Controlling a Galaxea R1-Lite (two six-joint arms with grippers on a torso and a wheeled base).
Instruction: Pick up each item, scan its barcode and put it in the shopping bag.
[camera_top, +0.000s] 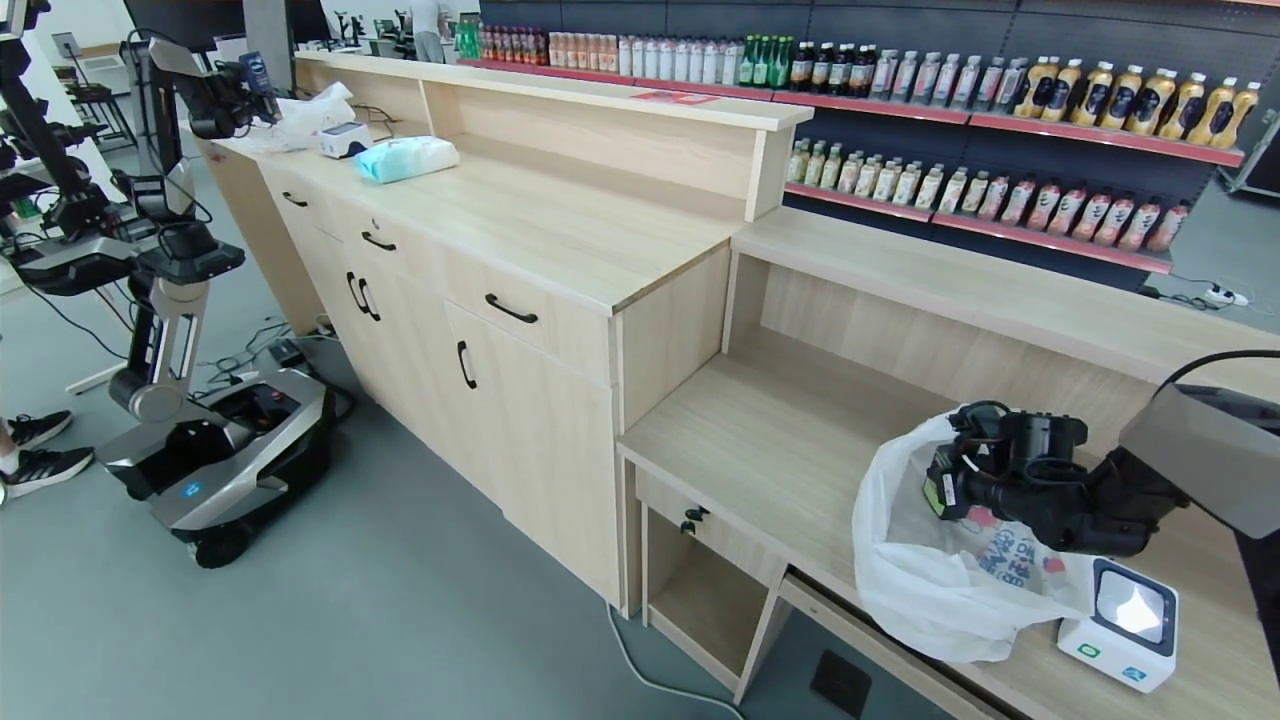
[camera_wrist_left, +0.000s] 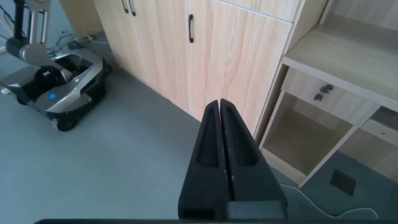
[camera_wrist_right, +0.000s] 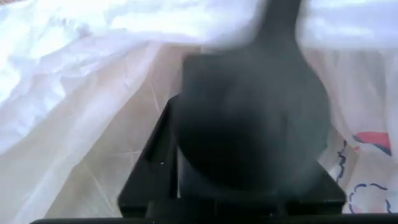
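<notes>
Right gripper (camera_top: 955, 488) sat in bag (camera_top: 930, 600) mouth, grip we couldn't tell | left gripper (camera_wrist_left: 220, 109) clenched, far from bag | risk was bag snagging, dragged along on exit.

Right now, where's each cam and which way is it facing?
Head: on the head, forward-down at counter, shopping bag, scanner; right gripper at the bag.
Left wrist: on left arm, down at floor and cabinet doors; left gripper shut.
Right wrist: on right arm, into the bag, behind its gripper.
Shared: head and right wrist see the bag.
</notes>
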